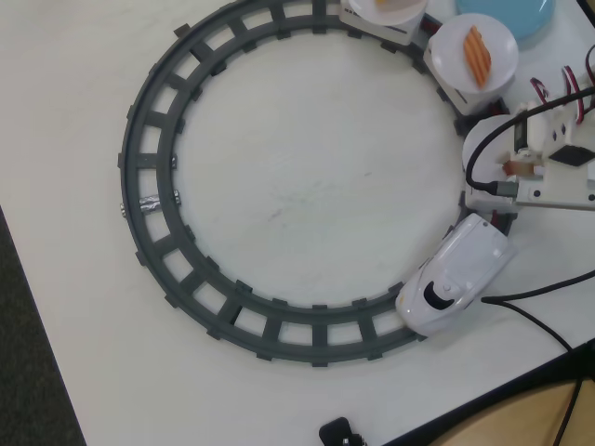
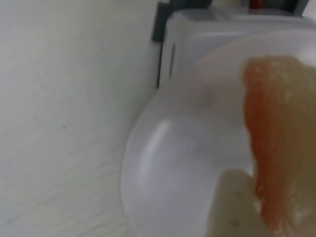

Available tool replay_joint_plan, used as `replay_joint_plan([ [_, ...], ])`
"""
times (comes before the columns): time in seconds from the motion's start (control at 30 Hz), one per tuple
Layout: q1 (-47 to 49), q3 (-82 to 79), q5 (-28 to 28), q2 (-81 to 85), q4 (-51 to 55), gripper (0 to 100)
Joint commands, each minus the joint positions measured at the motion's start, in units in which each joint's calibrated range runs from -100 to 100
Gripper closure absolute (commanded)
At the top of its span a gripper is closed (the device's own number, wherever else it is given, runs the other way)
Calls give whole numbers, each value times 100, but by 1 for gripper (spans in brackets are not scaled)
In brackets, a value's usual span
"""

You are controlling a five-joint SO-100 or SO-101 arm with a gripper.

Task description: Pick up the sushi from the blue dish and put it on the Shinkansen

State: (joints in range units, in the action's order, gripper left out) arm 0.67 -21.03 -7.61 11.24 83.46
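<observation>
Pink-orange sushi (image 2: pixel 279 148) fills right side of wrist view, blurred, very close to lens, sitting over a white train plate (image 2: pixel 173 163). Pale blurry shape bottom-centre is prob a pincer finger (image 2: pixel 232 207), touching or just beside the piece. Can't tell from either view whether the pincer (image 1: pixel 517 168) is clamped on the sushi or has let go; no clear gap visible, fingertips hidden in overhead view by the arm's own body.

Overhead view: pincer is low over the plate of the first car (image 1: pixel 485 149) behind the Shinkansen (image 1: pixel 456 283), arm coming in from right edge w/ cables. Small brown-orange bit showing at the pincer there, prob the same piece.

Blue dish (image 1: pixel 507 17) at top edge, partly cropped; visible part looks bare. So judgement: pick is done, carry is done, piece is at/over the train plate. Left to do: confirm it's seated on the plate, open, retract up w/o dragging it off.

Other stuff: next car back carries the orange striped piece (image 1: pixel 477 53); car after that is cropped at top, something yellowish on it, can't ID. Train sits on right side of the grey circular track (image 1: pixel 149 200) on the white desk (image 1: pixel 307 186), nose pointing down-left in overhead view.

Risk, my read: plate is small, piece could stick to a finger on release.
</observation>
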Motion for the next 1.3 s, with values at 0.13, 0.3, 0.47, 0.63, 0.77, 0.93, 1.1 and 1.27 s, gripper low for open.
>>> replay_joint_plan([
  [0.13, -5, -483, -21, 108, -152, 85],
  [0.3, -5, -797, -21, 116, -289, 80],
  [0.47, -5, -626, -26, 266, -246, 80],
  [0.63, 3, -186, 0, 934, 87, 80],
  [0.77, -41, 343, 21, 1619, 729, 80],
  [0.93, -604, 729, 310, 2780, 1140, 80],
  [1.1, -1942, 11, 315, 4149, 1072, 80],
  [1.27, -3342, -1039, 310, 5803, 883, 80],
])
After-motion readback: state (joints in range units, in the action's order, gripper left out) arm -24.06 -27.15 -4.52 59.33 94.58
